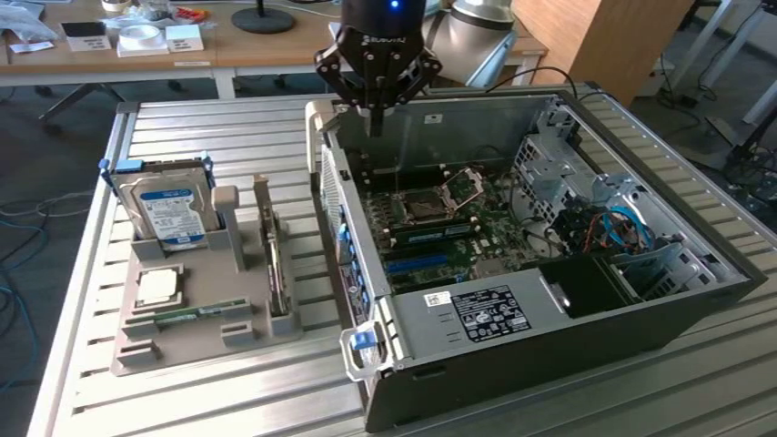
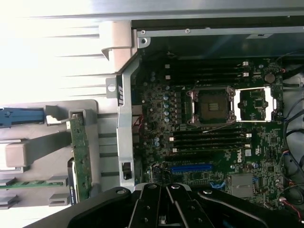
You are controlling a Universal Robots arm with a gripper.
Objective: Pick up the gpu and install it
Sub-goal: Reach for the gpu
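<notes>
Gripper (image 1: 377, 123) fingers pressed together, holding nothing, hanging over the open case (image 1: 583, 350); gpu (image 1: 275, 250) sits well off to the exterior view's left of it, upright in the tray (image 1: 182, 344), untouched.

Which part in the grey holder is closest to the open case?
The gpu, the thin card standing on edge nearest the case; the blue-labelled hard drive and flat RAM stick sit farther away.
</notes>
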